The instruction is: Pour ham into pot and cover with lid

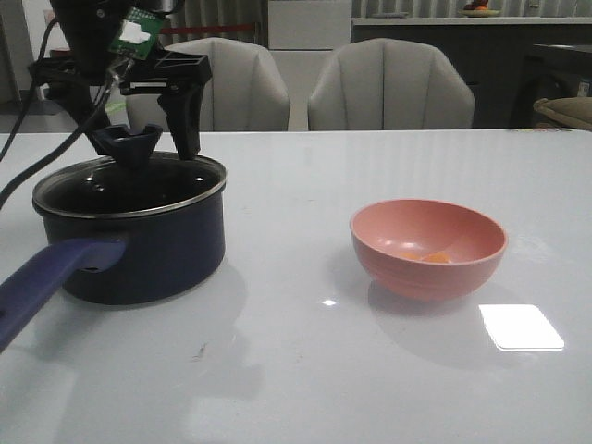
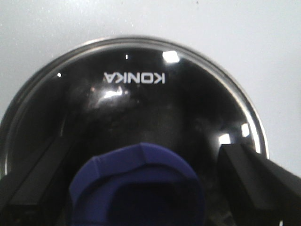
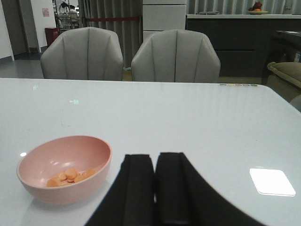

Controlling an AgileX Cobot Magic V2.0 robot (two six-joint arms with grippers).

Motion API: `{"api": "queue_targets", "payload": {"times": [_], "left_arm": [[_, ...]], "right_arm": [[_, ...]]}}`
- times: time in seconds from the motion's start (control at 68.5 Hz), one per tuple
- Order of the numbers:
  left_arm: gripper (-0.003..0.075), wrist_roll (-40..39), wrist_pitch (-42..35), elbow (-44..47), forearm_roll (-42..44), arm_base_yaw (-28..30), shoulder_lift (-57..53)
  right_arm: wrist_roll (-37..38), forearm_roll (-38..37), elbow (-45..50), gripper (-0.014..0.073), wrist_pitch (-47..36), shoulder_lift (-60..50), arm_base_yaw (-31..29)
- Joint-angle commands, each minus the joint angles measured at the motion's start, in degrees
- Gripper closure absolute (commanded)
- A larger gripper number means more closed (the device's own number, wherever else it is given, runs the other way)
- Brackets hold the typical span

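Two fingers of the left gripper point(image 1: 139, 102) stand spread either side of the knob of the lid point(image 2: 136, 117), which sits on the pot point(image 1: 139, 254). Rightward, the ham point(image 3: 70, 176) lies in the pink bowl point(image 1: 428, 250), nearer the right gripper point(image 3: 155, 188) (fingers pressed together, holding nothing).

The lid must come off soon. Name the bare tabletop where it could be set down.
Bare: the strip between pot and pink bowl, and the near table edge. Crowded: over the pot, where the left claw straddles the lid knob.
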Motion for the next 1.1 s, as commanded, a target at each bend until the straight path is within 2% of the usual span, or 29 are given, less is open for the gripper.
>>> {"api": "queue_targets", "payload": {"times": [0.0,0.073,0.088,0.161,0.234,0.467,0.701,0.906,1.081], "left_arm": [[0.0174,-0.88,1.26,-1.86,-0.57,-0.33,-2.88],[0.0245,-0.88,2.3,-1.86,-0.45,-0.33,-2.88],[0.029,-0.88,2.32,-1.86,-0.29,-0.33,-2.88],[0.0349,-0.88,2.32,-1.86,0.16,-0.33,-2.88],[0.044,-0.88,1.81,-1.86,0.32,-0.33,-2.88],[0.0604,-0.88,-0.22,-2.74,2.4,-0.33,-5.75],[0.0607,-0.88,-0.61,-1.46,3.14,3.21,-14.13],[0.0607,-0.19,-3.88,8.08,3.67,13.05,-22.45],[0.0607,4.41,-8.7,18.86,3.27,21.26,-26.2]], "right_arm": [[-0.34,-0.58,-0.28,0.0449,-4.71,-1.16,-0.31],[-0.34,-0.58,-0.28,0.0449,-4.71,-1.16,-0.31],[-0.34,-0.58,-0.28,0.0449,-4.71,-1.16,-0.31],[-0.34,-0.58,-0.28,0.0449,-4.71,-1.16,-0.31],[-0.34,-0.58,-0.28,0.0449,-4.71,-1.16,-0.31],[-0.34,-0.58,-0.28,0.0449,-4.71,-1.16,-0.31],[-0.34,-0.58,-0.28,0.0449,-4.71,-1.16,-0.31],[-0.34,-0.58,-0.28,0.0449,-4.71,-1.16,-0.31],[-0.34,-0.58,-0.28,0.0449,-4.71,-1.16,-0.31]]}}
